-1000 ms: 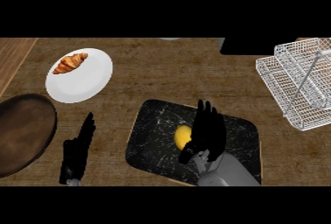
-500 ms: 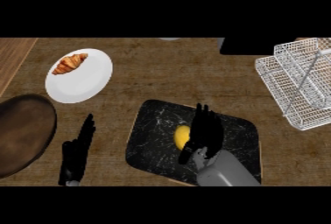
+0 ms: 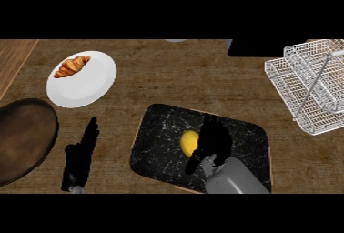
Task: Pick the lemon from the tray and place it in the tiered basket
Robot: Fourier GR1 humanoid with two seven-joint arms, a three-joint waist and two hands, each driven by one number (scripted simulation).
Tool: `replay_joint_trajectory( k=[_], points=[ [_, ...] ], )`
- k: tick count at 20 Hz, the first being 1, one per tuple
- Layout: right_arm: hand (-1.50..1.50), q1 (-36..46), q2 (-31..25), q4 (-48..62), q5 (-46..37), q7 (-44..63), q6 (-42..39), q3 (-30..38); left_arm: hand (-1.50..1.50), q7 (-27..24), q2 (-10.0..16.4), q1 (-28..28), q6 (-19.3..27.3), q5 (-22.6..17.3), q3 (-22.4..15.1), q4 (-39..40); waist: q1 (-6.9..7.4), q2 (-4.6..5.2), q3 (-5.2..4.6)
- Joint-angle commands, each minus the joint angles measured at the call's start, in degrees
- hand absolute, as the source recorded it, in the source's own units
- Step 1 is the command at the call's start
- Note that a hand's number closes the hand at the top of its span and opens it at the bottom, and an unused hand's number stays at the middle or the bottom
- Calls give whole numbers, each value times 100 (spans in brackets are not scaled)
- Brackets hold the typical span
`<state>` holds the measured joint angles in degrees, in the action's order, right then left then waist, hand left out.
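A yellow lemon (image 3: 189,142) lies on the black marbled tray (image 3: 161,141) at the lower middle of the counter. My right hand (image 3: 214,141) hovers over the tray just right of the lemon, fingers starting to curl and pointing away from me, its edge against the fruit and hiding part of it. The white wire tiered basket (image 3: 310,86) stands at the right edge, well away from the hand. My left hand (image 3: 80,157) rests open at the lower left, off the tray.
A white plate (image 3: 84,88) with a croissant (image 3: 72,66) sits at the upper left. A dark brown round platter (image 3: 20,136) lies at the left edge. A black object (image 3: 259,48) is at the top right.
My right hand has slid slightly left and toward me, closing in on the lemon's right side. The lemon and left hand have not moved.
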<state>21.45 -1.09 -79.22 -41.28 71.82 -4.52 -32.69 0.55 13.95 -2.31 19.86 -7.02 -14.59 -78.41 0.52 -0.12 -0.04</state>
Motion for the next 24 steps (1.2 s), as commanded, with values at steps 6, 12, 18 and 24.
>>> replay_joint_trajectory(
  k=[6,12,18,24],
  points=[
    [150,420,103,513,257,1340,600,-309,0,-286,-194,-49,-13,106,-2,204,44,11,0],
    [150,441,101,840,162,768,845,-676,0,-173,-118,-157,-108,76,182,75,25,14,4],
    [150,988,102,1023,-556,505,293,-289,0,196,-305,100,71,289,96,10,-14,10,3],
    [150,-389,-1439,598,-651,-7,1177,1341,0,-23,-132,-357,26,126,277,-135,-464,-68,8]
  ],
)
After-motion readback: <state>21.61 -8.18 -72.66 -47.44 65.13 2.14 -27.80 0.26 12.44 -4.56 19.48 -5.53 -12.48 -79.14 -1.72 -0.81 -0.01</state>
